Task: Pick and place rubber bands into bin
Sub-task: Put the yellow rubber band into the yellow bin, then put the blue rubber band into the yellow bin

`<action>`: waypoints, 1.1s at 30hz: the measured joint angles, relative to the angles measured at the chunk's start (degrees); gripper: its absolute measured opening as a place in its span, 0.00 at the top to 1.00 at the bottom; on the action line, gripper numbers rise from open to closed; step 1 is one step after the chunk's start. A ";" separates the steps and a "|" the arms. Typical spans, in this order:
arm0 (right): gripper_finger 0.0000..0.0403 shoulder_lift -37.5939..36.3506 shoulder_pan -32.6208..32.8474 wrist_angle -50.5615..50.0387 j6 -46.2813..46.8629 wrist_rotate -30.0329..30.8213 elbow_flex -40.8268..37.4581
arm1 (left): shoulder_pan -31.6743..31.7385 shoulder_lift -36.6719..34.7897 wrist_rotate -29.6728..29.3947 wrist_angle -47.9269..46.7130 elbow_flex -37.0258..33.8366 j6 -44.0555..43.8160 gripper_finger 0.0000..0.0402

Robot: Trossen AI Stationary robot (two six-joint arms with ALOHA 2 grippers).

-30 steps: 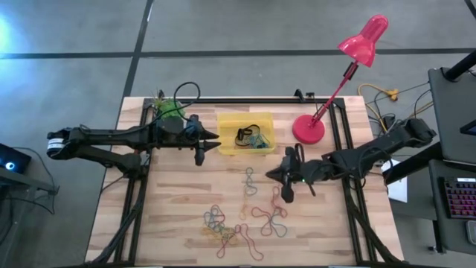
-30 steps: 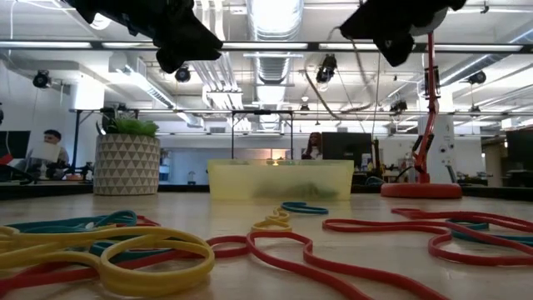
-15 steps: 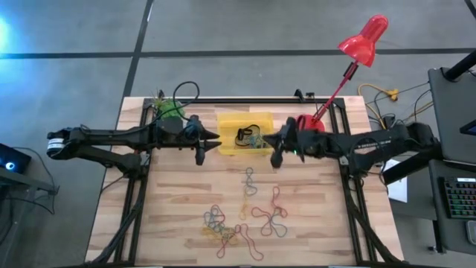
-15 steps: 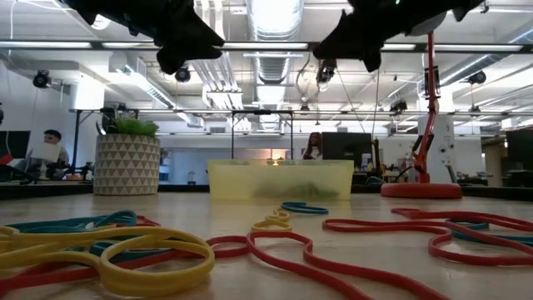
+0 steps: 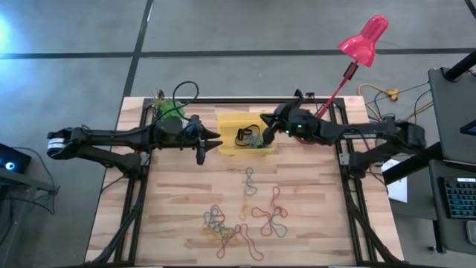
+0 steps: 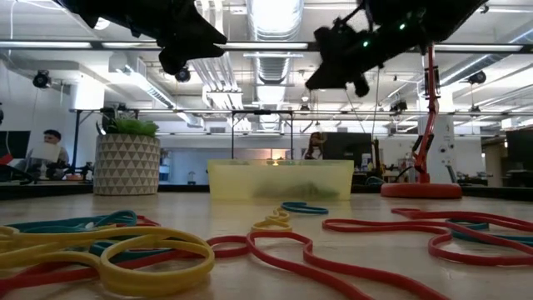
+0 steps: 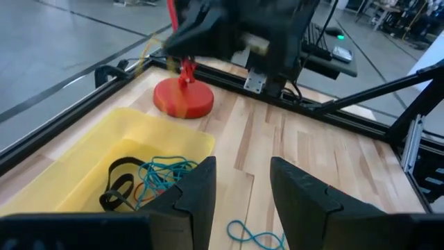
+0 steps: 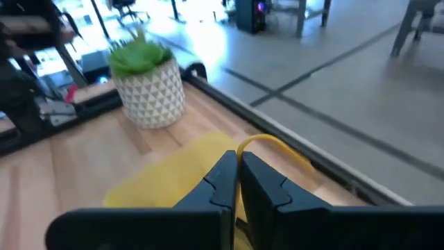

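Observation:
The yellow bin (image 5: 227, 119) stands at the table's far middle, with several rubber bands (image 5: 250, 138) inside it. More rubber bands (image 5: 245, 216) lie loose on the wood nearer the front edge. My right gripper (image 5: 262, 123) hangs over the bin's right part, shut on a yellow rubber band (image 8: 277, 144). My left gripper (image 5: 216, 140) hovers open at the bin's left edge, holding nothing; its own view shows the bin (image 7: 90, 160) under its parted fingers. From table height, both grippers (image 6: 187, 52) (image 6: 316, 81) hang well above the bin (image 6: 279, 179). My right gripper pinches the yellow rubber band at one end of its loop (image 8: 244, 148) between the two fingertips. The rest of the loop arcs out past the tips. The fingers come from the table's right, slanting a little downward. The band is lifted clear, above the bin.
A red desk lamp has its base (image 5: 311, 131) just right of the bin, partly under my right arm, and its head (image 5: 364, 41) beyond the far edge. A potted plant (image 5: 169, 109) stands at the far left. Black rails (image 5: 137, 201) run along both sides.
My right gripper has swung from the middle of the table toward the far edge and the left. It now hangs over the bin's right part, still shut, at about the same height.

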 joint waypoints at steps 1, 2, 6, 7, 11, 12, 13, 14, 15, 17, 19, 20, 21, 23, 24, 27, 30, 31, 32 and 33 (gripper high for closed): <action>0.98 1.38 -0.25 0.01 0.46 -0.16 0.36 | 0.00 -0.01 -0.02 -0.13 0.00 0.00 0.70; 0.98 2.89 -0.47 -0.01 0.71 -0.52 0.82 | 0.00 -0.01 -0.02 -0.23 0.00 -0.02 0.70; 0.98 9.38 -1.26 0.02 1.14 -3.91 3.98 | 0.00 -0.01 -0.07 -0.26 -0.06 -0.11 0.70; 0.98 11.00 -1.42 -0.14 1.12 -4.42 4.96 | 0.00 -0.01 -0.07 -0.30 -0.13 -0.12 0.70; 0.98 16.26 -1.80 -1.91 1.27 -4.83 9.47 | 0.00 -0.01 -0.11 -0.41 -0.17 -1.28 0.70; 0.98 17.18 -2.08 -2.76 1.22 -5.37 10.66 | 0.00 -0.01 -0.12 -0.40 -0.17 -1.40 0.70; 0.98 18.07 -2.32 -4.26 1.13 -6.04 11.73 | -0.01 -0.01 -0.13 -0.42 -0.17 -1.42 0.70; 0.98 18.91 -2.56 -5.91 0.99 -6.51 12.87 | -0.01 -0.01 -0.13 -0.42 -0.17 -1.45 0.70; 0.98 19.58 -2.83 -7.28 0.76 -6.98 13.99 | -0.04 -0.01 -0.12 -0.38 -0.17 -1.50 0.70; 0.98 20.48 -3.27 -10.44 0.54 -7.15 15.87 | -0.04 -0.01 -0.11 -0.41 -0.22 -1.53 0.70; 0.98 20.89 -3.84 -13.28 0.38 -7.21 17.67 | -0.04 -0.01 -0.11 -0.41 -0.24 -1.53 0.70; 0.98 20.94 -4.15 -14.45 0.40 -7.21 18.23 | -0.04 -0.01 -0.13 -0.41 -0.24 -1.55 0.70; 0.98 20.95 -4.46 -15.49 0.40 -7.20 18.76 | -0.04 -0.01 -0.12 -0.37 -0.27 -1.53 0.70; 0.98 20.95 -5.04 -16.89 0.40 -7.17 19.57 | -0.04 -0.01 -0.13 -0.44 -0.47 -1.49 0.70; 0.98 20.95 -5.29 -17.71 0.53 -7.17 20.01 | -0.04 -0.01 -0.13 -0.44 -0.50 -1.49 0.70; 0.97 20.95 -5.87 -20.96 0.24 -9.01 21.36 | -0.04 -0.01 -0.13 -0.37 -0.50 -1.42 0.70; 0.92 20.95 -6.06 -22.62 -0.71 -12.31 21.77 | 0.00 -0.01 -0.15 -0.40 -0.50 -1.42 0.70; 0.89 20.95 -6.06 -22.91 -0.85 -12.92 21.82 | 0.00 0.03 -0.15 -0.37 -0.50 -1.40 0.70; 0.86 20.95 -6.03 -22.97 -0.87 -13.33 21.82 | 0.00 0.15 -0.17 -0.35 -0.50 -1.42 0.70; 0.83 20.95 -5.99 -22.97 -0.77 -13.56 21.82 | 0.00 0.24 -0.17 -0.40 -0.50 -1.40 0.70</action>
